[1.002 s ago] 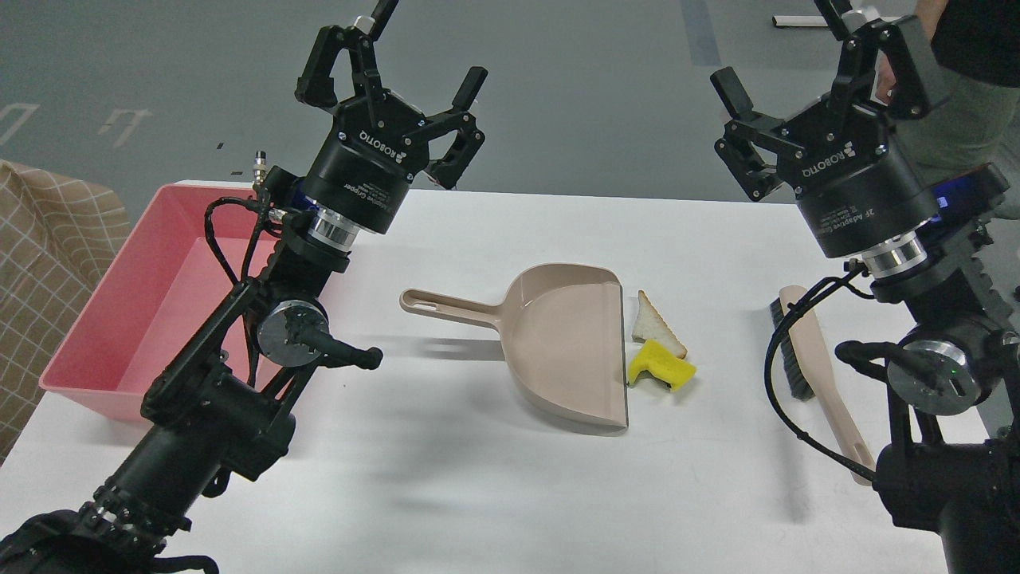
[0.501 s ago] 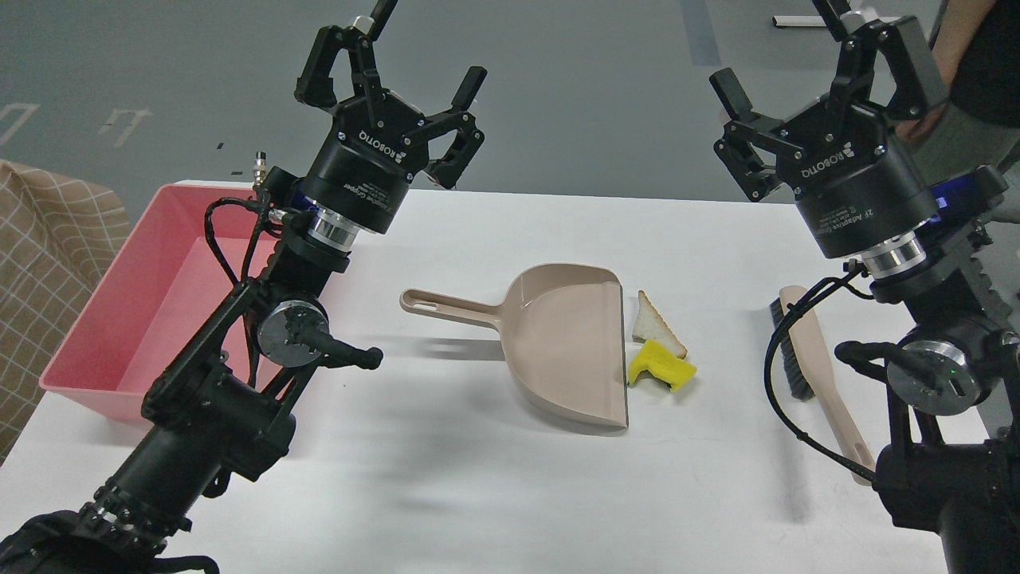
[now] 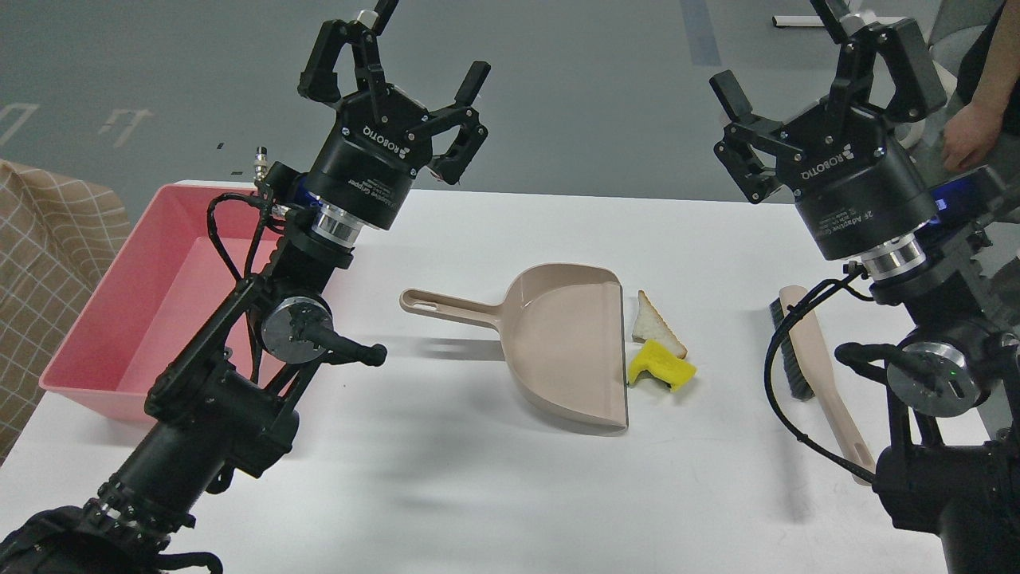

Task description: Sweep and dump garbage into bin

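Barely anything had shifted on the table compared with a second earlier: the left gripper [image 3: 398,60] had nudged a touch up and to the right, the right gripper [image 3: 809,68] stayed about where it was, and a person's hand [image 3: 966,131] had come into view at the far right edge. Both grippers hung high above the white table [image 3: 446,494] with fingers spread wide, holding nothing.

The garbage hadn't been touched. The triangular white bread half-slice with tan crust [image 3: 655,327] and the bright yellow notched sponge-like piece [image 3: 661,368] lay side by side, just beside the open lip of the beige plastic dustpan with a long handle [image 3: 558,343]. The large shallow pink plastic tub [image 3: 135,319], i.e. the bin, sat at the table's left edge, well apart from the scraps. Both scraps sat between the two arms and well below them, a bit nearer the right one.

My guess was the step in hand was grabbing the tools. To do it well, I'd have sent the right gripper down onto the beige-handled brush with dark bristles [image 3: 813,359] lying under that arm, gripping mid-handle so the bristles stay square to the table. The left one should pinch the dustpan handle without shoving the pan, since the lip was already lined up nicely with the scraps.
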### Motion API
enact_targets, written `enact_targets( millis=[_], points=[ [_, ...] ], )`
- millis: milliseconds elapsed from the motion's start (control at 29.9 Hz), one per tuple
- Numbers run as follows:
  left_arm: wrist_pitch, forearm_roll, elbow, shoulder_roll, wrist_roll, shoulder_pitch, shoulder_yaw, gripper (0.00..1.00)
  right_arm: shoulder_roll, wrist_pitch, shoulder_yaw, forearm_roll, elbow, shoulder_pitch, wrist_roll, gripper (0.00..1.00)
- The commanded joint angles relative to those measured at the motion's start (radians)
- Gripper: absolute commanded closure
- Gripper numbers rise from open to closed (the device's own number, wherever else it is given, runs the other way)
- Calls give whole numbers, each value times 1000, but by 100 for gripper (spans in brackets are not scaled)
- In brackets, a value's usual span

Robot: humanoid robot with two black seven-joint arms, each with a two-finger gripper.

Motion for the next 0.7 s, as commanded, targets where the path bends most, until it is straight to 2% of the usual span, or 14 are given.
enact_targets(
  millis=[0,301,468,668],
  points=[
    [0,2,-3,7,1,0,10,2,0,-1,-2,0,2,-1,-2,0],
    [5,39,-3,12,1,0,12,2,0,-1,0,0,0,-1,-2,0],
    [57,63,-3,10,1,0,29,2,0,-1,0,0,0,-1,-3,0],
    [77,65,-3,18,1,0,42,2,0,-1,0,0,-1,-3,-3,0]
  ],
)
